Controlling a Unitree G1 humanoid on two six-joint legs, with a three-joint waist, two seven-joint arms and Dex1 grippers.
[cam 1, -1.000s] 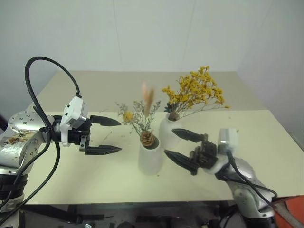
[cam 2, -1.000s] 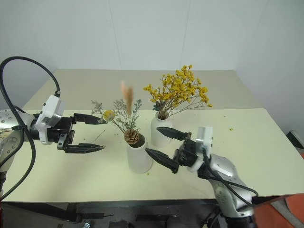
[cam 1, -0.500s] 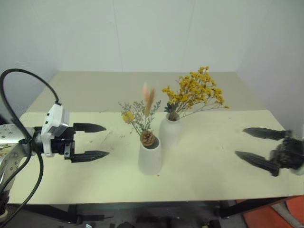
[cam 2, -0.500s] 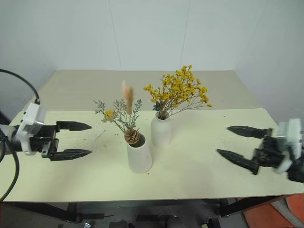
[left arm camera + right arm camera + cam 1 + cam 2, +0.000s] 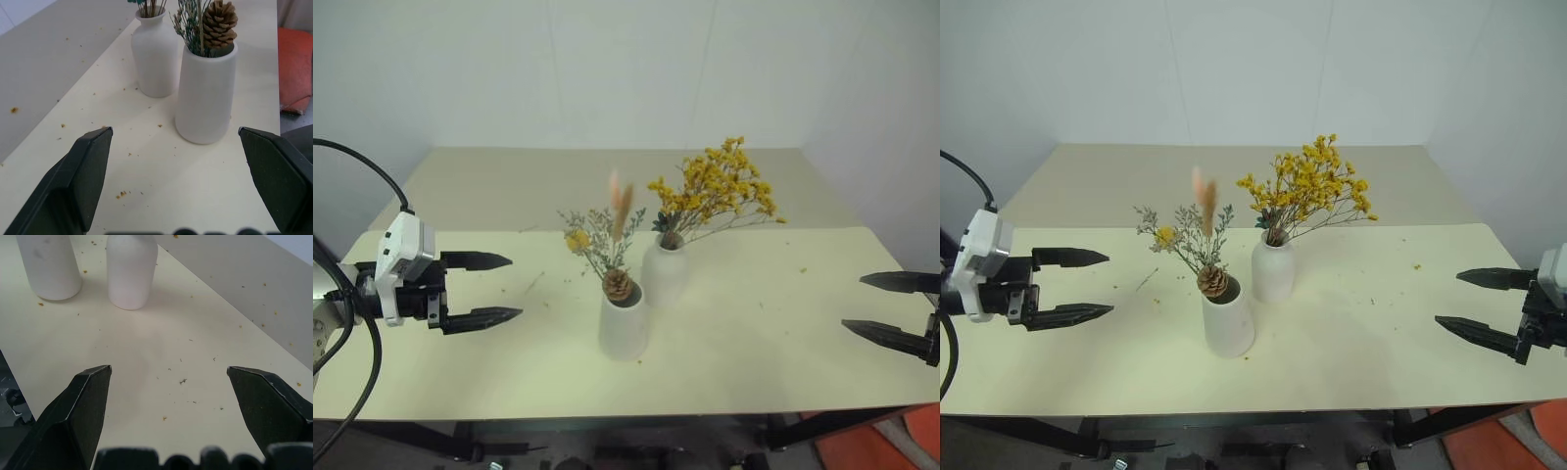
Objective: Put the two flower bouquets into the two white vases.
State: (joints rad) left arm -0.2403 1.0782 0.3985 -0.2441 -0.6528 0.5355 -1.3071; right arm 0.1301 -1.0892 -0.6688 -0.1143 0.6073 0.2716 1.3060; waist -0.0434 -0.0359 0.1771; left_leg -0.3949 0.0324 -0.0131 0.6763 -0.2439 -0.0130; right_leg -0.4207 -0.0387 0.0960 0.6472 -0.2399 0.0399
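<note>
Left eye view: the cream bench [image 5: 754,333] carried both white vases near its middle. The straight cylinder vase [image 5: 624,331] stood nearer the front edge and held the sparse grey-green bouquet [image 5: 604,235], with its pinecone sitting at the mouth, a yellow ball on the left and a tan plume rising above. Just behind it and to the right, the narrow-necked bottle vase [image 5: 665,274] held the bushy yellow-orange bouquet [image 5: 717,191], leaning right. The two vases stood close, side by side. The left end effector [image 5: 499,288] hung over the left part of the bench, fingers apart, empty, pointing toward the vases but well short of them. The right end effector [image 5: 879,304] was at the far right edge, fingers spread, empty, well apart from the vases.

Right eye view: same layout; fine crumbs of dried plant were scattered on the bench top.

Left wrist view: between two spread black fingers [image 5: 83,181], the cylinder vase with pinecone stood nearer, the bottle vase beyond it. Both upright.

Right wrist view: spread fingers framed bare bench with crumbs; the lower bodies of both vases stood ahead, set apart by a small gap.
</note>
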